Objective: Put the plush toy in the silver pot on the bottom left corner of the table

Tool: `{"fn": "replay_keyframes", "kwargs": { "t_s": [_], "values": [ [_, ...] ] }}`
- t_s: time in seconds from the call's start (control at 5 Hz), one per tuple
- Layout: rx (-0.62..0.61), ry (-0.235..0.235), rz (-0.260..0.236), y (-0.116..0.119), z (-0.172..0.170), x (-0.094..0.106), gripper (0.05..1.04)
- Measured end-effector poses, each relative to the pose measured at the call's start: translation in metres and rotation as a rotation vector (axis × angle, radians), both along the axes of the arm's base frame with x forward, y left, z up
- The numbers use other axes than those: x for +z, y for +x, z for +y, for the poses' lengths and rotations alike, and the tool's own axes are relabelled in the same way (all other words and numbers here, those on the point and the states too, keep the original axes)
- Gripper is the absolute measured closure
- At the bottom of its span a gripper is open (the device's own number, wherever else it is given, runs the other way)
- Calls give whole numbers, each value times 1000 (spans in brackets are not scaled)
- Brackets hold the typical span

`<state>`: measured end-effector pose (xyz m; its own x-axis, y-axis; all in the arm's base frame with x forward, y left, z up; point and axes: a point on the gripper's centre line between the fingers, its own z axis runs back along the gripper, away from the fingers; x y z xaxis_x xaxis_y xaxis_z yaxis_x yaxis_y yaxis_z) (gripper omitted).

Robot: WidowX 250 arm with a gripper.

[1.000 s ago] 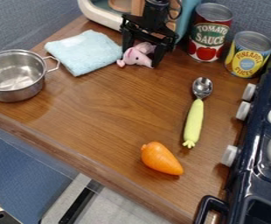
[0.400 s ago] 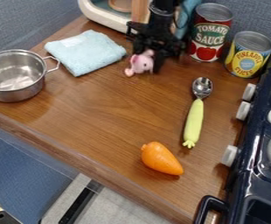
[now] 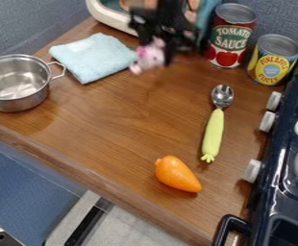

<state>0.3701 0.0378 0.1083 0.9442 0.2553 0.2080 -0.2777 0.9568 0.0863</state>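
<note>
on the far left, the silver pot [image 3: 13,104] sits open by the near-left edge of the wooden surface [image 3: 119,115], its wire handle [image 3: 60,70] pointing right, towards the action; just beside that handle lies the pale blue cloth [image 3: 91,55], flat and slightly askew; and here, right of the cloth, is the pink plush toy [image 3: 150,56], with the black jaws clamped on it, by all appearances, and apparently up off the wood; it is blurred, but its length seems to slant from upper right to lower left.

here is what the play turns on: from the jaws, the pot lies left and a little nearer the camera, well apart, with the cloth between; the next move calls for a leftward carry over the cloth, high enough to pass the handle and rim, then a release above the middle; too low, and the toy could drag the cloth or snag the handle; being soft, it should give in the grip and settle without rolling.

further right, the orange carrot [image 3: 177,174], the green-handled spoon [image 3: 212,132] and two cans [image 3: 230,38] are well off that path.
</note>
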Motion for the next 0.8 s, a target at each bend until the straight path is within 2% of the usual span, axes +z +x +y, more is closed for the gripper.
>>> {"fn": "replay_keyframes", "kwargs": {
  "t_s": [0.2, 0.4, 0.6, 0.8],
  "values": [
    [208, -8, -57, -37, 52, 26, 570],
    [355, 11, -66, -78, 94, 27, 570],
    [524, 41, -20, -117, 142, 16, 570],
    [661, 9, -37, -150, 181, 13, 570]
  ]
}}
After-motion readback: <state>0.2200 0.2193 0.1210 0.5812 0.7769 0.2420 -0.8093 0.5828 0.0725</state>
